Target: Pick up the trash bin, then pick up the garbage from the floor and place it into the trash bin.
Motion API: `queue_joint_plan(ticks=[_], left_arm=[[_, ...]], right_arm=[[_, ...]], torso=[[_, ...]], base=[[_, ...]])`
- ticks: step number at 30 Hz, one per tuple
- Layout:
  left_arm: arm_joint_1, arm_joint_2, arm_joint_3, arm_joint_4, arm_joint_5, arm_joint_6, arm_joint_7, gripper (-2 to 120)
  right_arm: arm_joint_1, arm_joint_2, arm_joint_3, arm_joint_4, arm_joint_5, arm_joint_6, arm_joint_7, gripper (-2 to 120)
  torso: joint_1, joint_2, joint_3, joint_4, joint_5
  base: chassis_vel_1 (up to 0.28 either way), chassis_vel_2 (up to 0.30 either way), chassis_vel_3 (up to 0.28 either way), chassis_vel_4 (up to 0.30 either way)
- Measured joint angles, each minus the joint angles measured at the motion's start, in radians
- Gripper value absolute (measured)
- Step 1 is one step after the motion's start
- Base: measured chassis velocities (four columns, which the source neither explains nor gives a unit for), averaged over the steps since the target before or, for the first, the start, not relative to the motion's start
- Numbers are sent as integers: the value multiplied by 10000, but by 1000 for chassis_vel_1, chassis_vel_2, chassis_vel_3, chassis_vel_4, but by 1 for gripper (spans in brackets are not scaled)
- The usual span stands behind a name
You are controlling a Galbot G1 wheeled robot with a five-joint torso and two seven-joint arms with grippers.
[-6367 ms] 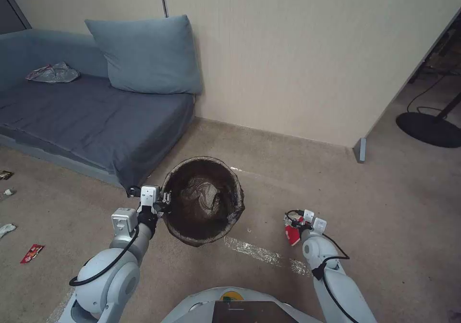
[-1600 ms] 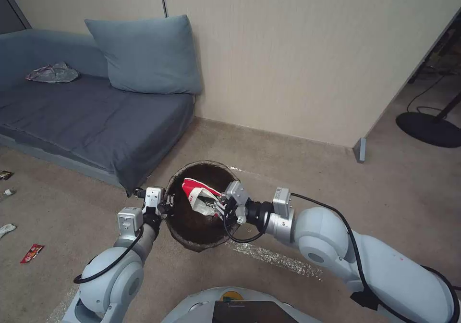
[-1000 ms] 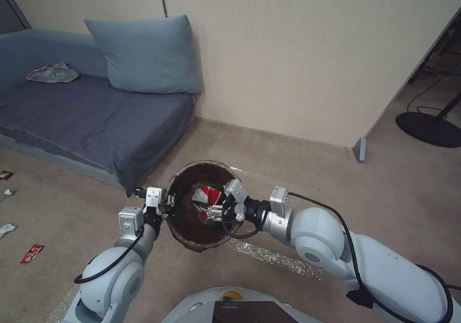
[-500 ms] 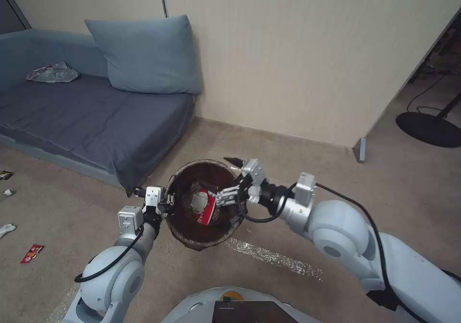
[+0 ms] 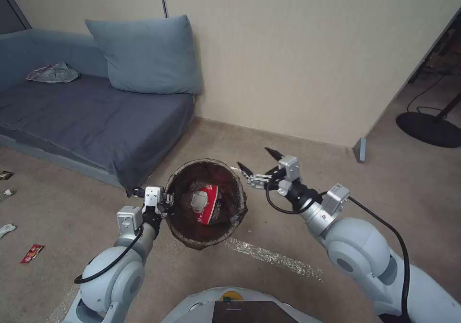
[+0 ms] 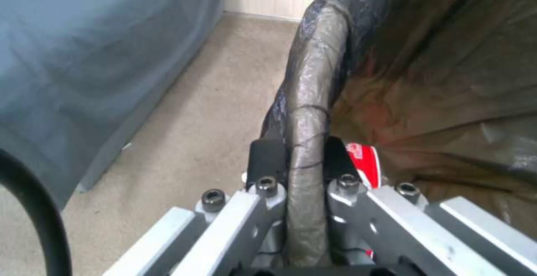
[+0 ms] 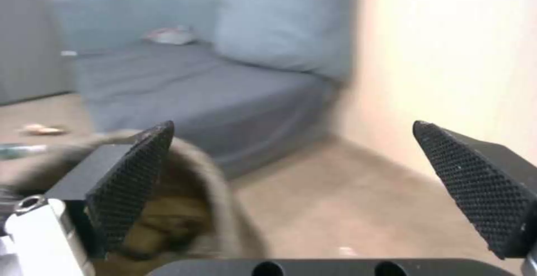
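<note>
Midway above the beige carpet, the left tool is clamped on the near-left rim of the trash bin, holding the small round bucket tilted with its mouth toward the head camera; the left wrist view shows the two dark fingertips pinching the bag-wrapped rim from both sides. Inside the bin, on the dark liner, lies a red-and-white paper carton, with a corner of it visible past the fingers in the left wrist view. The right tool hangs in the air just right of the bin's far rim, released, its black-tipped fingers spread wide and holding nothing; its wrist view shows the textured pads far apart, with the bin's blurred rim below one of them. More garbage lies on the floor at the far left: a red wrapper, a white scrap and smaller pieces near the sofa. A strip of shiny tape crosses the carpet below the bin.
</note>
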Motion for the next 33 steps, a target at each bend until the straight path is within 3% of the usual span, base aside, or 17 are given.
queue_joint_plan(ticks=[1,3,4,7,11,22,33], left_arm=[[29,-9,-28,-32,0,-1,0,2],[142,-2,-119,-162,4,-5,-6,2],[142,-2,-119,-162,4,-5,-6,2],[224,61,-209,-242,4,-7,-6,2],[258,93,-260,-277,34,-10,2,2],[335,44,-270,-281,347,-40,48,2],[396,27,-253,-250,633,-11,233,2]], right_arm=[[-362,315,310,-123,-494,262,-101,100],[-1681,1738,1320,-323,-1948,1146,-244,100],[-1681,1738,1320,-323,-1948,1146,-244,100],[-2840,3080,2149,-387,-2901,1847,-451,100],[-3692,3973,2882,-459,-3474,2546,-804,100],[-5450,5436,4322,-709,-4024,4312,-1686,100],[-5632,5689,4645,-746,-4068,4693,-1777,100]], torso=[[0,0,0,-2,0],[-1,0,-1,1,-1],[-1,0,-1,1,-1],[-1,0,-1,-3,-1],[-1,0,-1,-5,-2],[-1,0,-1,-2,-2],[-1,0,0,-2,0]], base=[[0,0,0,0],[0,0,0,0],[0,0,0,0],[0,0,0,0],[0,0,0,0],[0,0,0,0],[0,0,0,0]])
